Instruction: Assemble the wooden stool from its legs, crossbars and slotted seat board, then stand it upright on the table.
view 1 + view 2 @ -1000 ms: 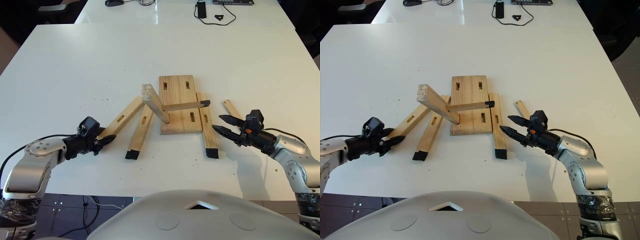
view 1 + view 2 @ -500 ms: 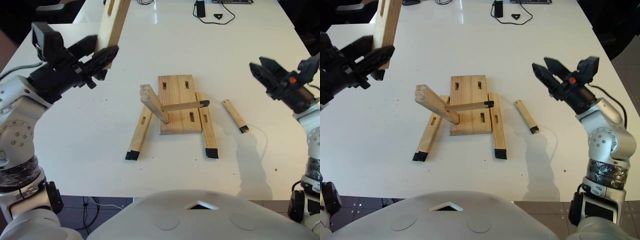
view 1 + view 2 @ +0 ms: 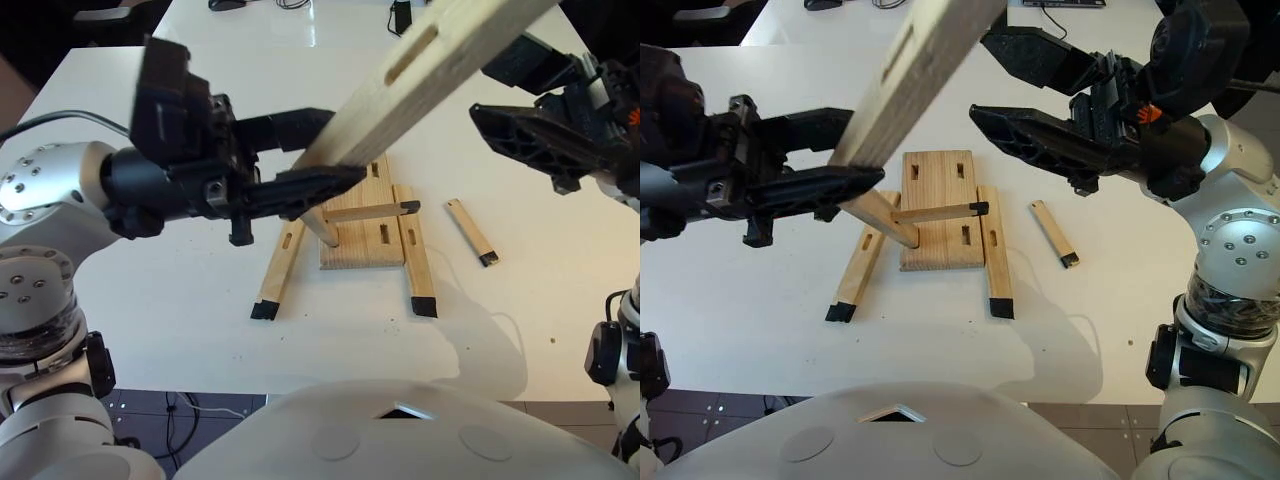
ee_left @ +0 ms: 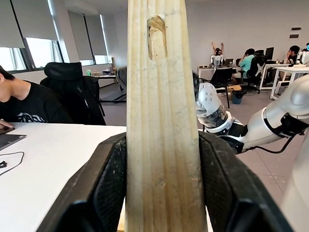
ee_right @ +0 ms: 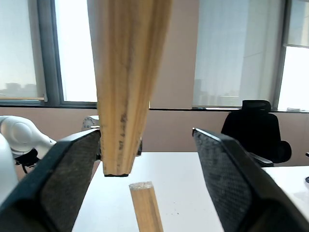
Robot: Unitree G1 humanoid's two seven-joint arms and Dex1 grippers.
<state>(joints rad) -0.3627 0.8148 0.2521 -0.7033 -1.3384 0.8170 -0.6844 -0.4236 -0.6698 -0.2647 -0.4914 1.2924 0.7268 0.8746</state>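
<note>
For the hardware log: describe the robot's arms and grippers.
The left arm and right arm have rounded silver-grey joint housings and black segments. The left gripper and right gripper are black, with two tapered fingers and textured pads. A black cable follows the left arm; an orange marking sits by the right gripper.

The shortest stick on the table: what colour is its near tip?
Black; the shortest stick is otherwise pale wood. Best: left eye view.

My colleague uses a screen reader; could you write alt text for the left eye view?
The left gripper holds a slotted wooden leg slanting up over the white table, with the open right gripper beside it. Below lie the seat board bearing a standing leg, two loose legs and a short crossbar.
</note>
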